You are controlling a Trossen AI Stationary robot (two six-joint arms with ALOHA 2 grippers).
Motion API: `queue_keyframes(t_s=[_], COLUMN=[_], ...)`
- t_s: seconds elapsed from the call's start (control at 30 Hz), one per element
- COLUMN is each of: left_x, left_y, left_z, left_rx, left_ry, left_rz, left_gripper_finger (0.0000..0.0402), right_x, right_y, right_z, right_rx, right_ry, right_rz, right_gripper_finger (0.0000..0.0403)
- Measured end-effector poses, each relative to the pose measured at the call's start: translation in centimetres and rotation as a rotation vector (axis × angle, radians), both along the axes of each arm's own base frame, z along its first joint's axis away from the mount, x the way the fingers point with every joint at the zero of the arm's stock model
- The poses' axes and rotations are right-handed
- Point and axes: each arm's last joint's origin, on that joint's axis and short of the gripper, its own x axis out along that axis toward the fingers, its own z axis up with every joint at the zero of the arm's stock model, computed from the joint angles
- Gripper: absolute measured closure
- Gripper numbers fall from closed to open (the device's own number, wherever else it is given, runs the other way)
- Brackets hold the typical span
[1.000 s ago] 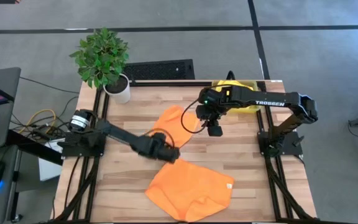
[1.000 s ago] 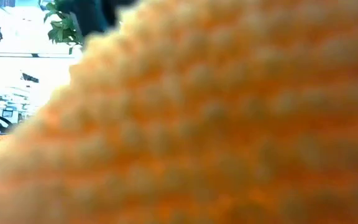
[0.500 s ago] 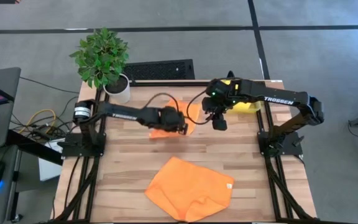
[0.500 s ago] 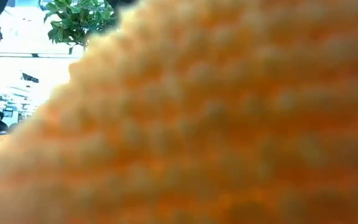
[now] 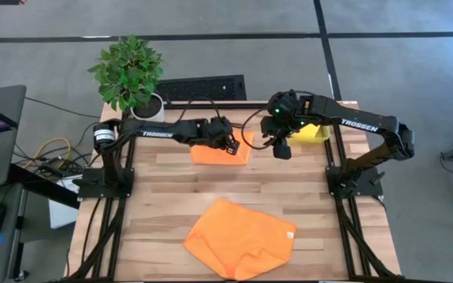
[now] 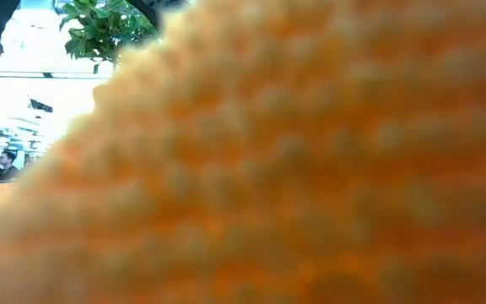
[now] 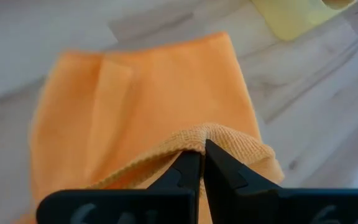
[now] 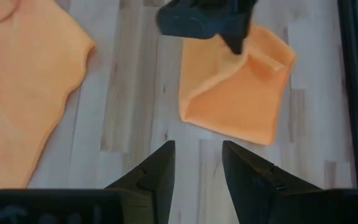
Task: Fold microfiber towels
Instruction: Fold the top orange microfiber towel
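Orange cloth had just been carried over itself: the left gripper (image 5: 228,145), clenched on a corner of the far orange towel (image 5: 220,152), had swept that corner away from the table's middle, doubling the towel beneath it. Right gripper (image 5: 281,149) hovered beside, fingers apart, empty. Two orange towels showed; the second orange towel (image 5: 238,249) lay unfolded, well apart.

The high view looks straight down on the whole wooden surface (image 5: 156,196) from well above. The low view sits at surface height, its lens almost filled by an orange towel (image 6: 310,169) lying right against it. The left wrist view looks closely at a folded orange towel (image 7: 148,106). The right wrist view, farther back, shares that folded towel and the surface.
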Motion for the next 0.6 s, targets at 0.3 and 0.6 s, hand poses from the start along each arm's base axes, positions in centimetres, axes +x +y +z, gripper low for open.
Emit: queue_keyframes(t_s=[0.3,0.6], left_x=[-0.2,0.0], left_y=[2.9,3.3], left_z=[0.6,0.9], left_rx=[0.142,0.198], left_ry=[-0.009,-0.025], left_rz=[-0.089,-0.171], left_gripper_finger=[0.0401,0.0401], right_x=[0.0,0.1], right_y=[0.0,-0.1], right_z=[-0.1,0.0], right_rx=[0.023,0.059], right_ry=[0.003,-0.004], right_rz=[-0.034,-0.095], right_gripper_finger=[0.0248,0.0248])
